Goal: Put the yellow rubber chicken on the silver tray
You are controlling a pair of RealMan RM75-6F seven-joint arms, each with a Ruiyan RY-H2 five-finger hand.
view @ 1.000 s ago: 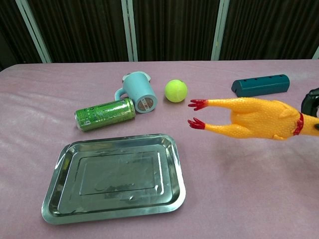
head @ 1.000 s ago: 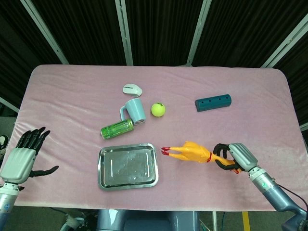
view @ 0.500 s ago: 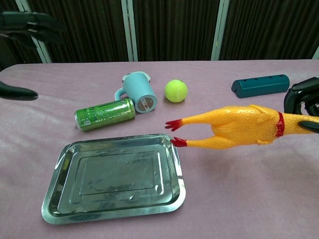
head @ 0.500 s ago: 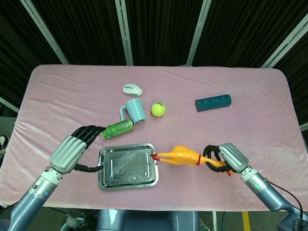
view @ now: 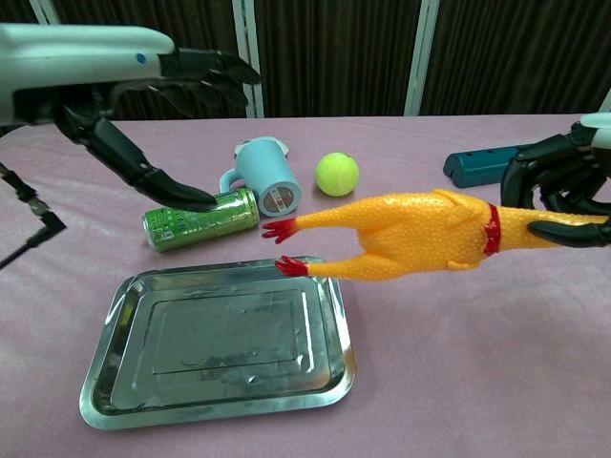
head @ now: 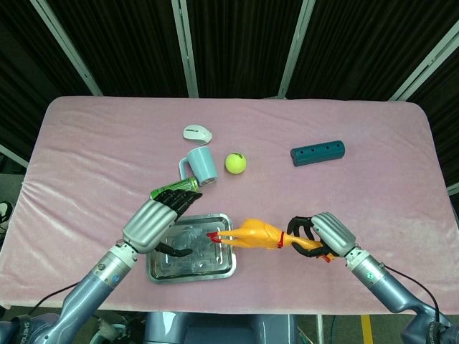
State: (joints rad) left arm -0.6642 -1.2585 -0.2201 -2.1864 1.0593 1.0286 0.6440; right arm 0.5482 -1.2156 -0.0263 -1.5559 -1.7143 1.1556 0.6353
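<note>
The silver tray (head: 190, 247) lies at 6 o'clock on the table (head: 100, 143). The left hand (head: 159, 218) hovers above it, fingers spread, holding nothing. The right hand (head: 320, 235) grips the yellow rubber chicken (head: 252, 233) by the head end at 5 o'clock, its red feet over the tray's right rim.

Chicken (view: 410, 234) hangs right of tray (view: 115, 324), can (view: 200, 218) behind it.

No text can be read. The green can (view: 201, 218), left of centre in the chest view, bears white lettering too small to make out; the blue mug's (view: 268, 176) round label is likewise illegible.
</note>
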